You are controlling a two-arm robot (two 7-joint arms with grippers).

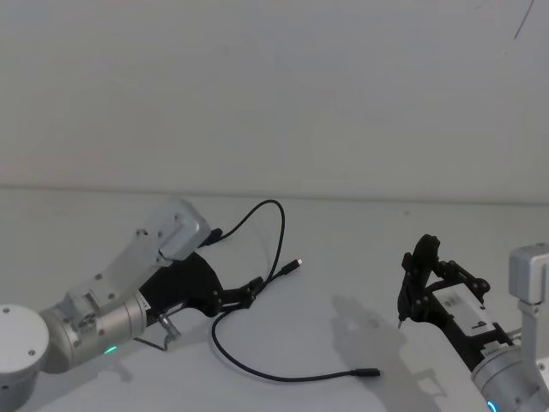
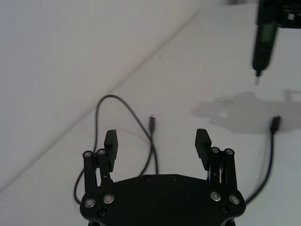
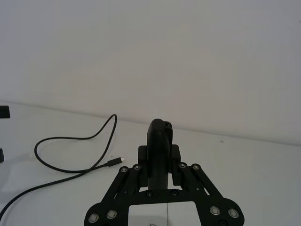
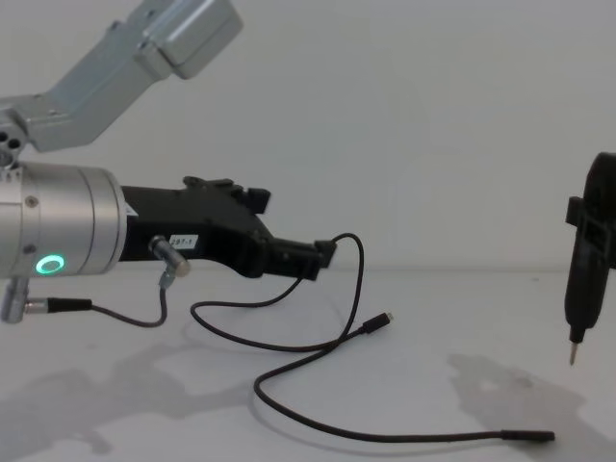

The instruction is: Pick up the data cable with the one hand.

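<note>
The data cable is thin and black, and it loops across the white table. Its small plug lies mid-table and its slim rod-like plug lies near the front. My left gripper is the one hand, black on a silver cylinder with a green ring light. It hangs open just over the cable's loop. In the left wrist view a strand of the data cable runs between the spread fingers. My right gripper stands at the right, shut on a black pointed tool.
The white table meets a plain white wall behind. The pointed tool's tip hangs above the table, right of the rod plug. A thin grey wire dangles under my left wrist.
</note>
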